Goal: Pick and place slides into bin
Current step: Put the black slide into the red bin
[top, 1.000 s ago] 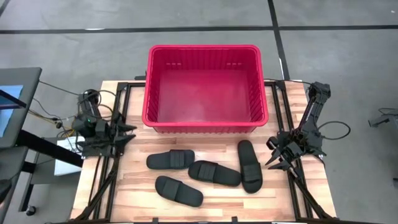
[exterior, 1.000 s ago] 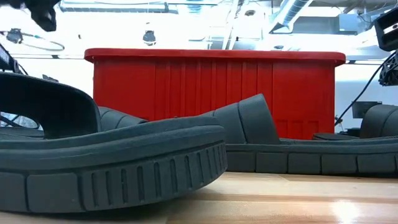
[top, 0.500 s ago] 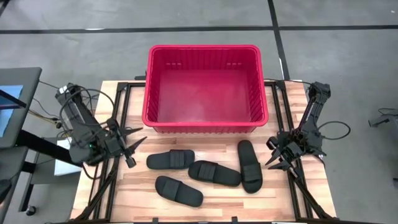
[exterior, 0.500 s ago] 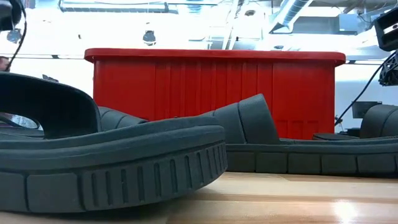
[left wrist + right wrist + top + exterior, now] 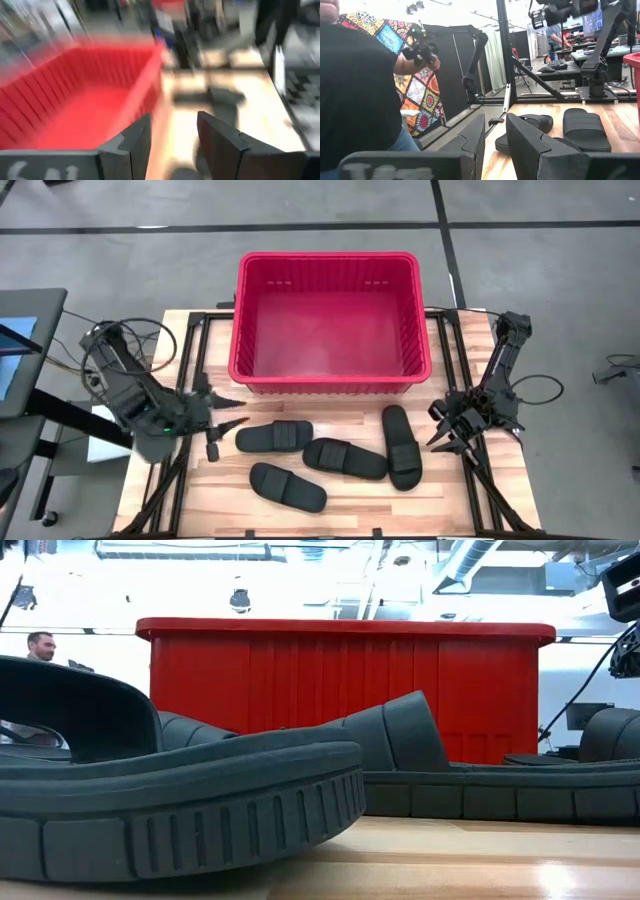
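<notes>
The left gripper (image 5: 222, 423) hovers near the table's (image 5: 460, 490) left edge, fingers partly open. The nearest slide (image 5: 274, 436) lies just right, long axis crosswise. The bin (image 5: 328, 258) sits at the far edge. The right gripper (image 5: 447, 432) waits, fingers narrowly parted.

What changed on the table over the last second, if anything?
The left gripper swung out from the table's left edge toward the nearest slide, fingers open, holding nothing. The right gripper, all four slides and the empty red bin stayed put.
</notes>
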